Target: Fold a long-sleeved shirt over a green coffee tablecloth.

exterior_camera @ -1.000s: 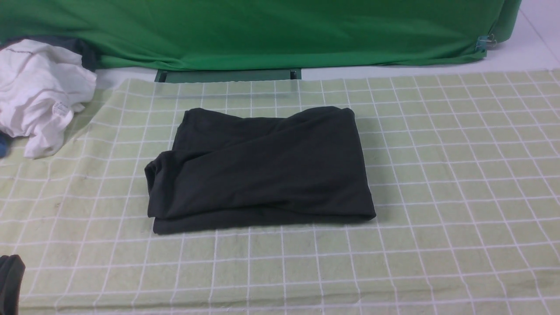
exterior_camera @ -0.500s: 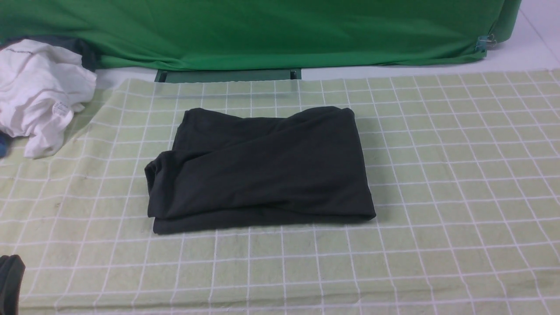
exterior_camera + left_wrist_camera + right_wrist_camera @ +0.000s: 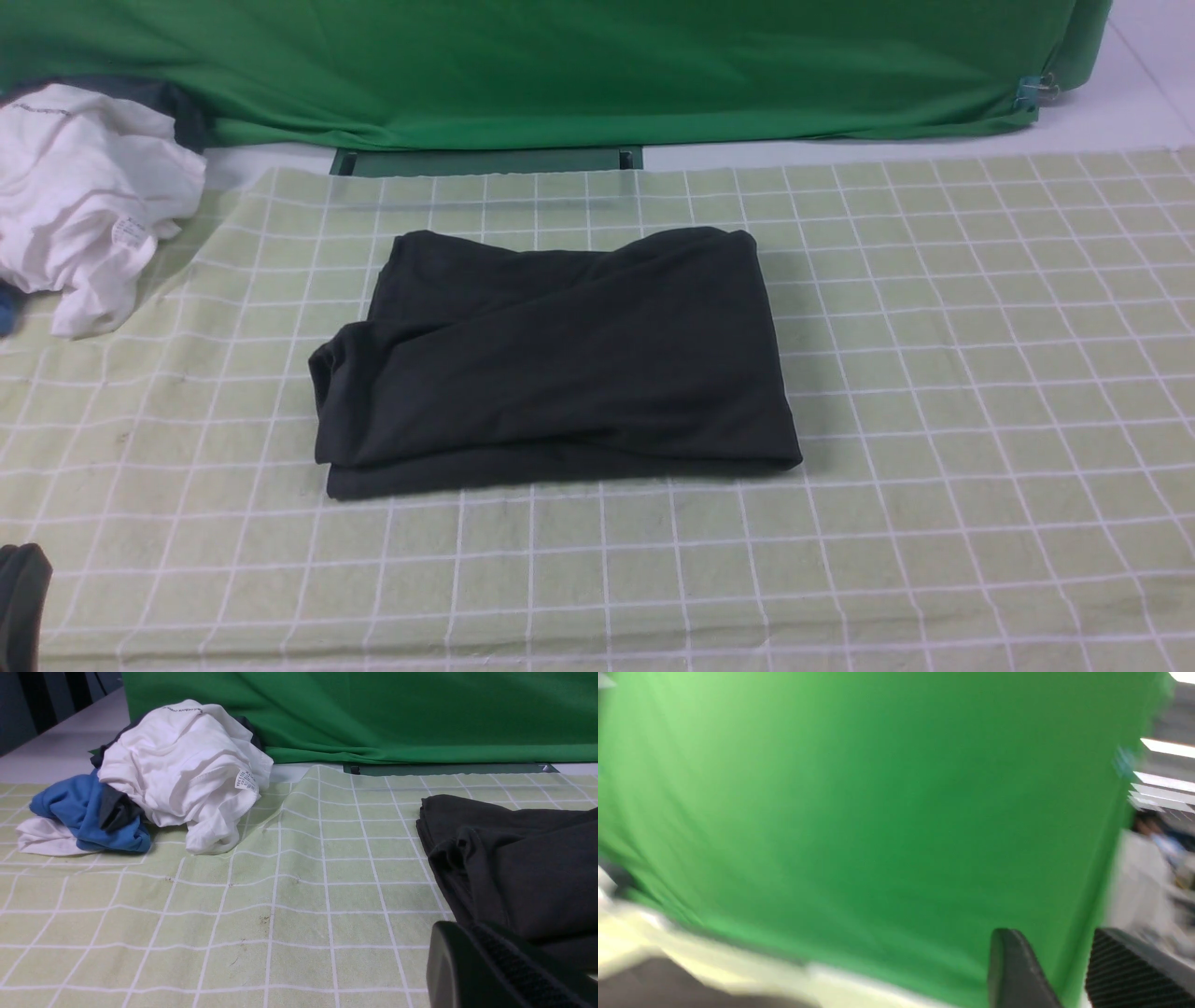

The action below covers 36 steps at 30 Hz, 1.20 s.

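The long-sleeved shirt (image 3: 551, 355) lies folded into a dark, roughly square bundle in the middle of the green coffee tablecloth (image 3: 934, 373). No gripper touches it. My left gripper (image 3: 21, 597) shows only as a dark tip at the near left corner of the front view. In the left wrist view the left gripper (image 3: 469, 928) is shut and empty, well above the tablecloth (image 3: 280, 905), well to the near left of the shirt (image 3: 514, 868). My right gripper (image 3: 1052, 940) is out of the front view; in its blurred wrist view it stands open, empty, facing the green backdrop.
A crumpled white garment (image 3: 84, 196) lies at the far left with a blue one (image 3: 93, 812) beside it. The plain deep-green backdrop (image 3: 560, 65) closes off the back, with a dark green bar (image 3: 485, 161) at its foot.
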### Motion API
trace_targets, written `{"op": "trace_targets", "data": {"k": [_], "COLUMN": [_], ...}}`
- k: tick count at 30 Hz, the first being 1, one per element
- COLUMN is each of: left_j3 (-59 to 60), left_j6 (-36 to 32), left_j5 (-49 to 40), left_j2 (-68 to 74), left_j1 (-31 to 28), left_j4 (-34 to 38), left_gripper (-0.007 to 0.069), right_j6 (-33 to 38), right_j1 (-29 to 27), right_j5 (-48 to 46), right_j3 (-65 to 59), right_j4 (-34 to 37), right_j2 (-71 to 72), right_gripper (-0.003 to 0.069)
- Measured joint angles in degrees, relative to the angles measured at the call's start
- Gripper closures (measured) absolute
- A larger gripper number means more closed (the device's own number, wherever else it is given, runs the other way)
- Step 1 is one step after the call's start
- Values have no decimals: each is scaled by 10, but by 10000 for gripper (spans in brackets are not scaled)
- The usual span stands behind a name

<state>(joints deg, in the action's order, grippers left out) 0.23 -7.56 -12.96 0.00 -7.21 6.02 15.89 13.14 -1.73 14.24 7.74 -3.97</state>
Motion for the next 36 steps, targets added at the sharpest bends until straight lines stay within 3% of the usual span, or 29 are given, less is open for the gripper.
{"op": "trace_targets", "data": {"k": [8,12,16,36], "left_j3": [0,0,0,0], "left_j6": [0,0,0,0], "left_j5": [0,0,0,-1], "left_j2": [0,0,0,0], "left_j1": [0,0,0,-1], "left_j4": [0,0,0,0], "left_gripper": [610,610,610,610], "right_j6": [21,26,26,25], "right_j1": [-100,-128,-137,-137], "right_j5": [-14,-89,-127,-131], "right_j3": [-139,-144,-147,-148], "right_j4": [0,0,0,0], "right_j2": [8,33,40,40], "right_gripper": [419,419,419,419]}}
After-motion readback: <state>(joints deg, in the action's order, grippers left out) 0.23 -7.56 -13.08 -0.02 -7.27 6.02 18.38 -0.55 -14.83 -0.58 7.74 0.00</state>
